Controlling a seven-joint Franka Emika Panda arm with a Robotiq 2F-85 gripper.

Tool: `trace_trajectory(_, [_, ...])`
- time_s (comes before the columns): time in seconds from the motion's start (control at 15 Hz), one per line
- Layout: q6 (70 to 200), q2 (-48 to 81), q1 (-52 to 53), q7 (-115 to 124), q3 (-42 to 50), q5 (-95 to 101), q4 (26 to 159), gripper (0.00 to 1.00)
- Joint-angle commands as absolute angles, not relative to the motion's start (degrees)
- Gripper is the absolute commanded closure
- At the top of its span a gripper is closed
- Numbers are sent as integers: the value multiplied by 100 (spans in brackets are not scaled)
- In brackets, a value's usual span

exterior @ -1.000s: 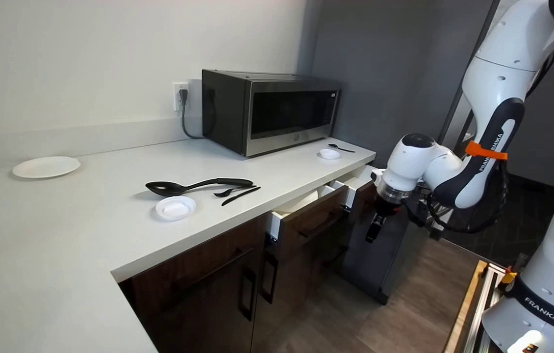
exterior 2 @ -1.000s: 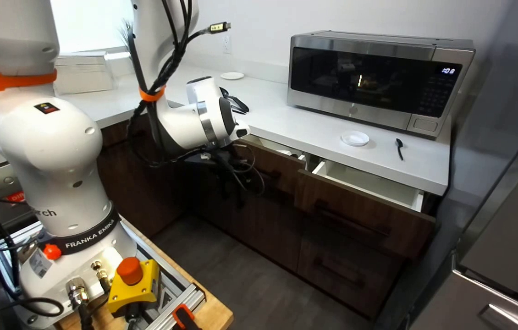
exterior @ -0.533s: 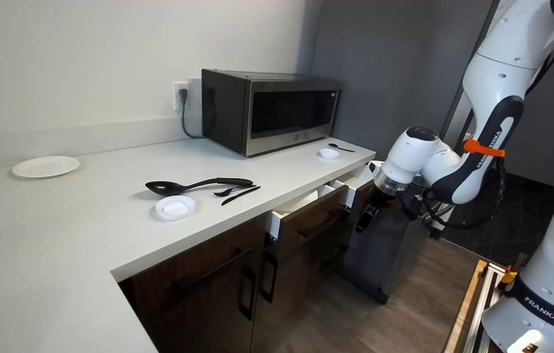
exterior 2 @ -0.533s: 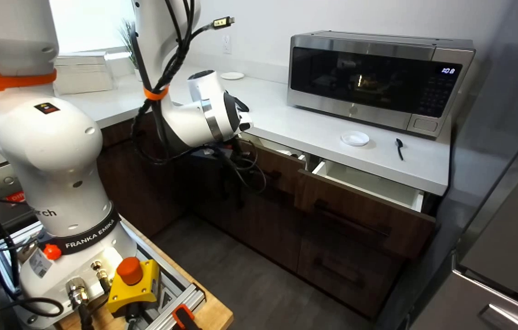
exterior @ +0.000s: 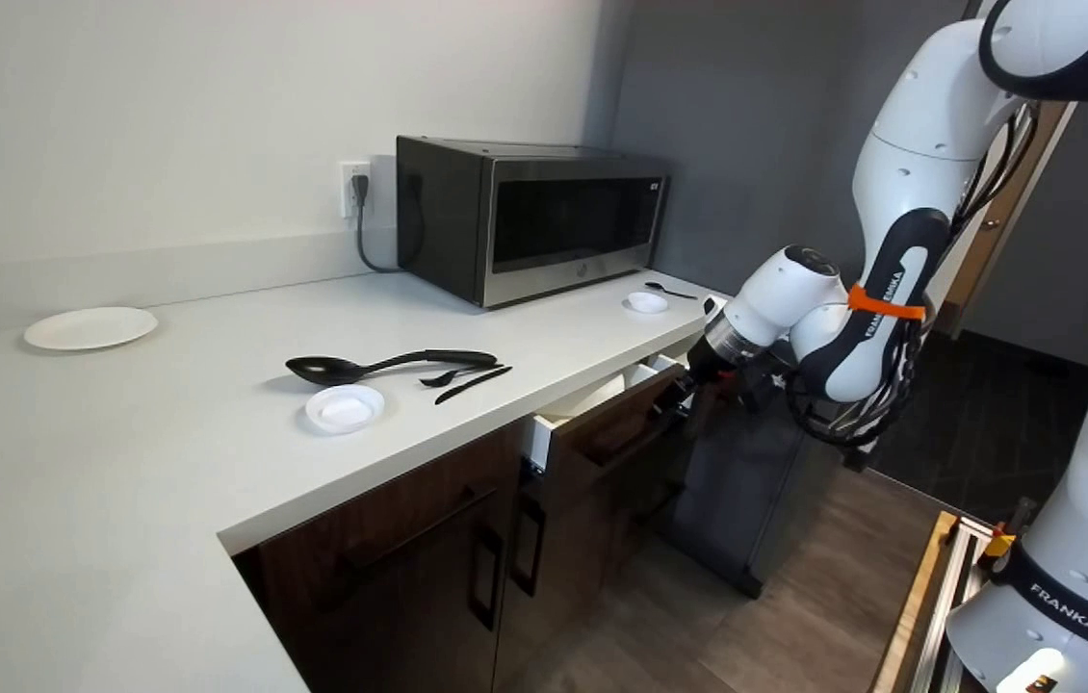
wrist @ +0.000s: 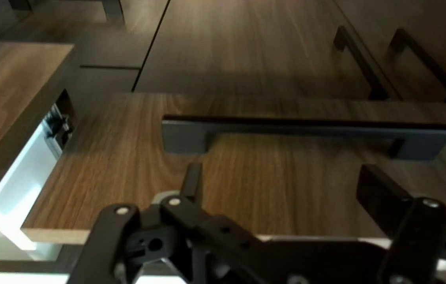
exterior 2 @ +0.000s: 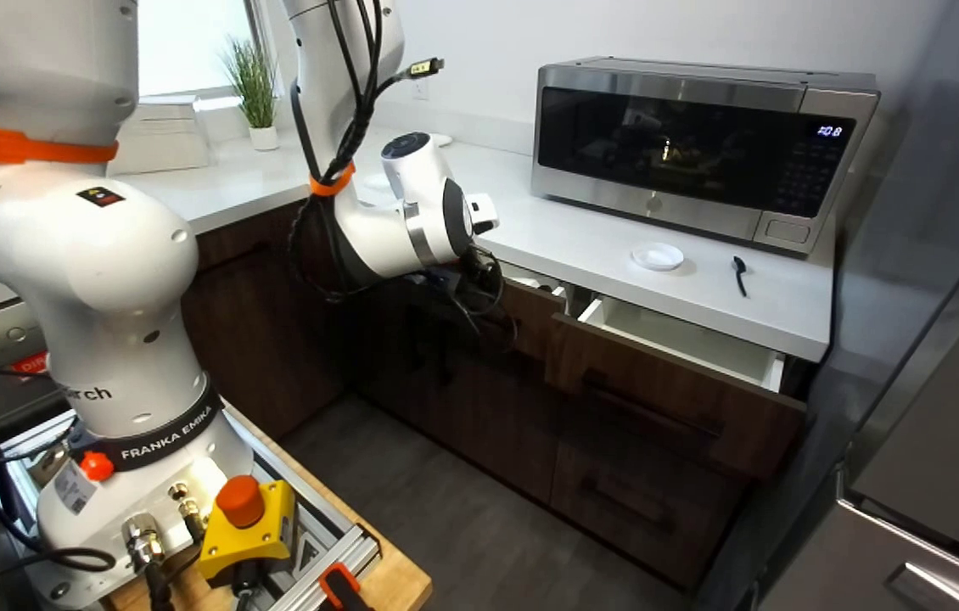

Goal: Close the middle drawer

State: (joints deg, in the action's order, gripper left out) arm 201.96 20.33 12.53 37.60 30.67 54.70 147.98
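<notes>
Right before the front panel [wrist: 246, 179] of the middle drawer [exterior: 605, 426] is the gripper [wrist: 282, 173], its two fingers [wrist: 192, 181] spread wide apart. Seen from the gripper, the drawer lies straight ahead of the fingertips, and its panel reaches out past them to either side; whether they touch the wood I cannot tell. Across that panel runs a long black handle [wrist: 306, 128], close to the fingertips in the wrist view. The drawer sits partly out from under the white counter [exterior: 168, 462], a strip of its pale side showing.

Just right of the drawer, as one faces it, a neighbouring drawer [exterior 2: 675, 386] stands out too, its face farther forward. Below the drawer is a dark cabinet door [exterior: 573, 558].

Higher than the drawer, on the counter near its left end, a knife [exterior: 474, 384], a fork [exterior: 443, 378] and a large black spoon [exterior: 351, 371] lie close together, with a small white dish [exterior: 345, 409] beside the spoon. To the drawer's right, another small dish [exterior 2: 658, 256] and a little black spoon [exterior 2: 740, 273] lie near each other. Farther back, above the drawer and mostly to its right, stands a microwave [exterior 2: 683, 153], seen in both exterior views.

Well apart from the drawer, far to its left, are a flat white plate [exterior: 91, 328] and a green plant [exterior 2: 253, 89] in a white pot [exterior 2: 264, 138].
</notes>
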Motion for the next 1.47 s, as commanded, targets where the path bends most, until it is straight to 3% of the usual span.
trace_trajectory(0.0, [21407, 3066, 2066, 2915, 3664, 3918, 14617, 0])
trace_trajectory(0.4, [22597, 4458, 2283, 2609, 3250, 2611, 14546, 0])
trace_trajectory(0.47, [22574, 4261, 1552, 1577, 2340, 1880, 14630, 0])
trace_trajectory(0.87, [23137, 4476, 484, -6, 896, 864, 14516, 0])
trace_trajectory(1.4, [22861, 4514, -22, -234, 378, 835, 13934, 0])
